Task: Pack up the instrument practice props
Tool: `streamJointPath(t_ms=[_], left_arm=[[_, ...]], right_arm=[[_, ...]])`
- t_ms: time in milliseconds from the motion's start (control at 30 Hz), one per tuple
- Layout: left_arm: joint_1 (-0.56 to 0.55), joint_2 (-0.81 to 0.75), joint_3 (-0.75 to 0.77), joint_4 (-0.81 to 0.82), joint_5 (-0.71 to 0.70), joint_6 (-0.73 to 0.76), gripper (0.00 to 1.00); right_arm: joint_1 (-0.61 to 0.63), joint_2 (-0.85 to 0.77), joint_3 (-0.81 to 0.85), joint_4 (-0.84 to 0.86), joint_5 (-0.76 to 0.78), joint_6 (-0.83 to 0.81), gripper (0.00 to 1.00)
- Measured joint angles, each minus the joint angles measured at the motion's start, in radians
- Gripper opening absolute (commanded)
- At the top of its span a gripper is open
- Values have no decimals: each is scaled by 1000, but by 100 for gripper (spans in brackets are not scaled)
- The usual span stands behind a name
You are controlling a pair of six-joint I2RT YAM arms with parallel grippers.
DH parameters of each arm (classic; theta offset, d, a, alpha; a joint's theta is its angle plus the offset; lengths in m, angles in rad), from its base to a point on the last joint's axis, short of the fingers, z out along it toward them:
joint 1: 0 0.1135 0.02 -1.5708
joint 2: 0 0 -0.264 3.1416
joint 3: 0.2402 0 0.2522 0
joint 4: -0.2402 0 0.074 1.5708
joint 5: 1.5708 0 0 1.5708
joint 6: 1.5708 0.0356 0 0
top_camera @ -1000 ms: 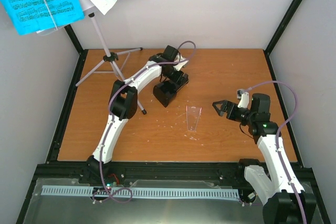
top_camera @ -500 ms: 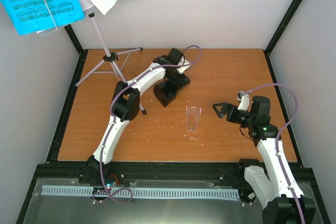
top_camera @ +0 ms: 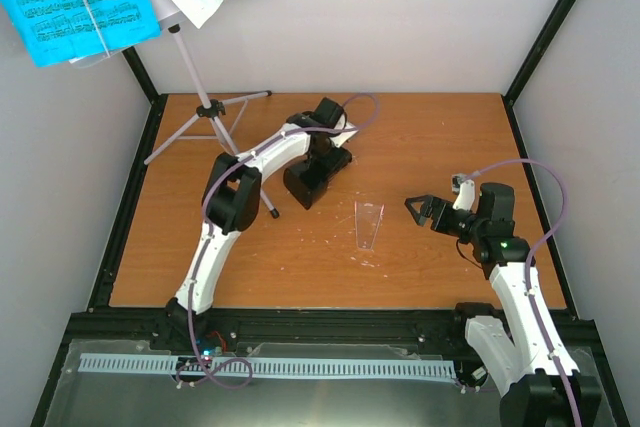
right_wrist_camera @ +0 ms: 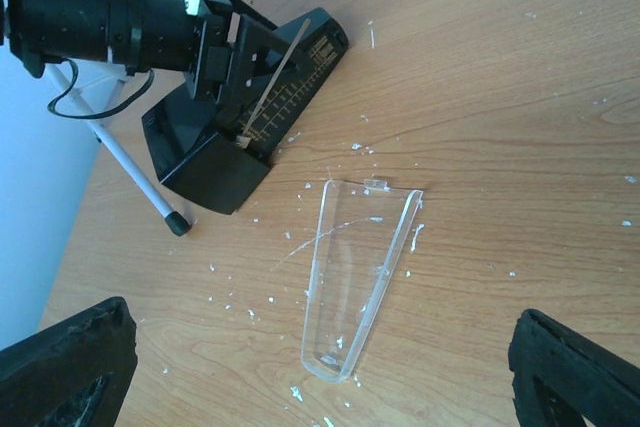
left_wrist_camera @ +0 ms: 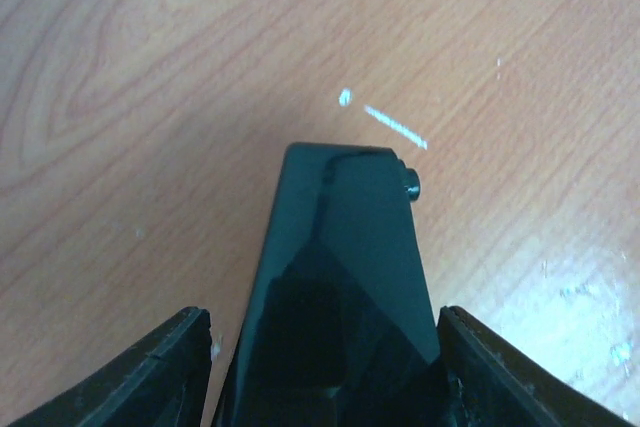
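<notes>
The clear tapered plastic cover [right_wrist_camera: 360, 277] lies flat on the wooden counter [top_camera: 250, 267], just left of the right tool [top_camera: 418, 210], its long axis running away from the arm bases, wide mouth far. That tool, the nearer one, hangs spread wide and empty. The left tool [left_wrist_camera: 322, 347] is clamped on the flanks of the black pyramid metronome [top_camera: 303, 179], tipped over at far centre

Table [top_camera: 440, 137] open around clear cover [top_camera: 368, 224]; tripod legs [top_camera: 222, 130] crowd metronome [top_camera: 303, 181] leftward.
</notes>
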Motion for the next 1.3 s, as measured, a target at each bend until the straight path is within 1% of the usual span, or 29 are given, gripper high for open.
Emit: streamJointPath(t_ms=[100, 267, 433, 633, 767, 833, 1000, 1167, 1300], left_arm=[[1, -53, -83, 23, 1, -8, 45], [0, -168, -247, 93, 7, -28, 39], [0, -360, -515, 246, 25, -60, 39], [0, -571, -819, 459, 87, -97, 39], [0, -718, -1010, 616, 153, -113, 39], [-2, -789, -1103, 690, 195, -125, 39], [-30, -898, -1256, 817, 245, -148, 38], [-84, -941, -1322, 877, 257, -163, 38], [-109, -975, -1361, 907, 255, -171, 38]], right_arm=[[0, 0, 0, -3, 0, 0, 100], [0, -8, 0, -12, 0, 6, 100], [0, -17, 0, -29, 0, 26, 100], [0, 8, 0, -31, -24, 64, 100], [16, 54, 4, -14, -60, 96, 96], [45, 75, 14, -14, -63, 108, 94], [164, 101, 50, 11, -43, 138, 89], [360, 158, 105, 55, 37, 188, 88], [475, 220, 140, 98, 101, 221, 84]])
